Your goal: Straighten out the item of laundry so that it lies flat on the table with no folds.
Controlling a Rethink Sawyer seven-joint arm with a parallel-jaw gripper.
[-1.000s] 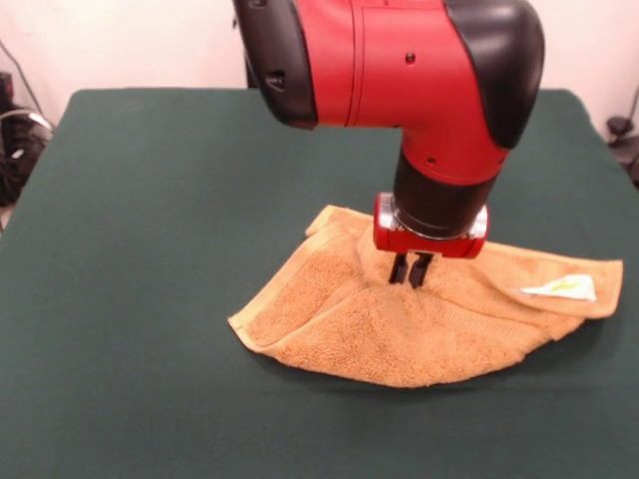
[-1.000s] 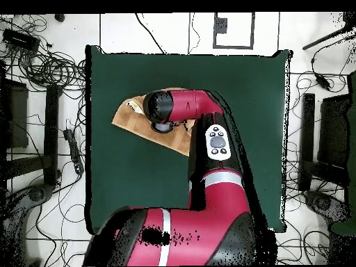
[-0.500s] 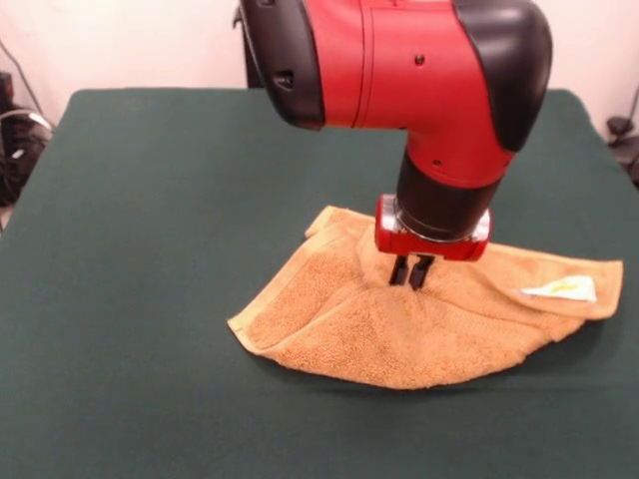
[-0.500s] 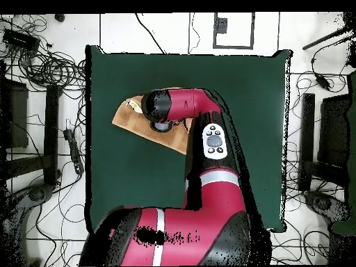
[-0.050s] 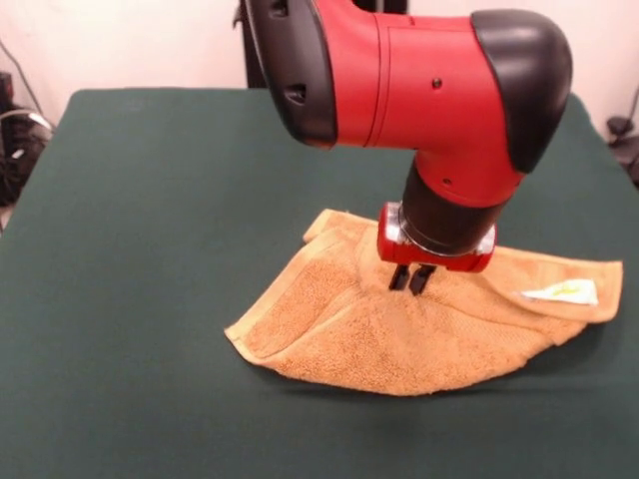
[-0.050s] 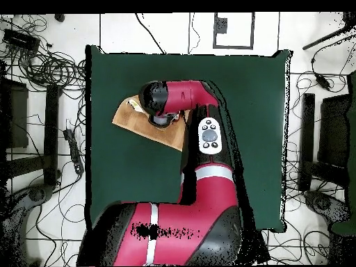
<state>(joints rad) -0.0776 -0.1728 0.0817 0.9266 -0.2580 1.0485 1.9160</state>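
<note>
Front view: fingers (image 5: 411, 279) pinching towel (image 5: 399, 329) ridge

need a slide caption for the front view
Sawyer gripper pinching a raised ridge of the folded orange-yellow towel, white label at one end, on the green table.

Front view is evenly and brightly lit by diffuse light from above. A soft, narrow shadow lies on the table (image 5: 150, 299) under the towel (image 5: 399, 339) edge toward 6 o'clock. Mild sheen shows on the arm (image 5: 419, 90) shell; no harsh glare. Focus is adequate throughout. Overhead view is dimmer on the table, with a bright surrounding floor (image 6: 313, 28).
</note>
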